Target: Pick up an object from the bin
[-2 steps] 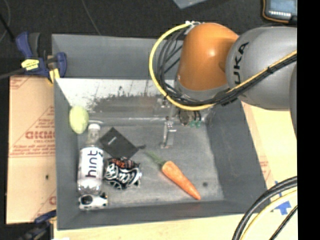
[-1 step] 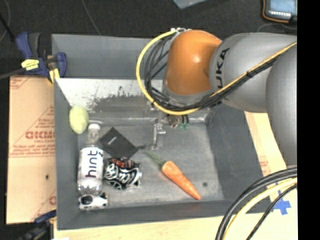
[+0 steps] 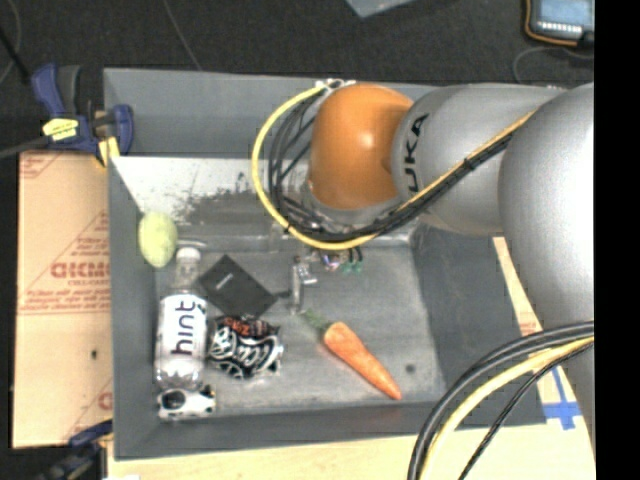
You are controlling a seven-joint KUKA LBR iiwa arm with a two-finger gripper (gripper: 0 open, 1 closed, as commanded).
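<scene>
My gripper [image 3: 299,290] hangs below the orange wrist cover, low over the middle of the bin. Just to its left a flat black square pad [image 3: 236,286] lies on the floor, its right corner close to the gripper. An orange carrot [image 3: 362,360] with a short green stub lies to the lower right of the gripper, pointing toward the front right. A crumpled black-and-white striped thing [image 3: 244,348] with a bit of red on top sits in front of the pad. I see nothing held in the gripper.
A clear "hint" water bottle [image 3: 181,333] lies along the left wall. Behind it sits a pale green round fruit [image 3: 157,238], and a small black-and-white toy [image 3: 187,401] lies at the front left corner. The arm and its yellow cables cover the bin's back right.
</scene>
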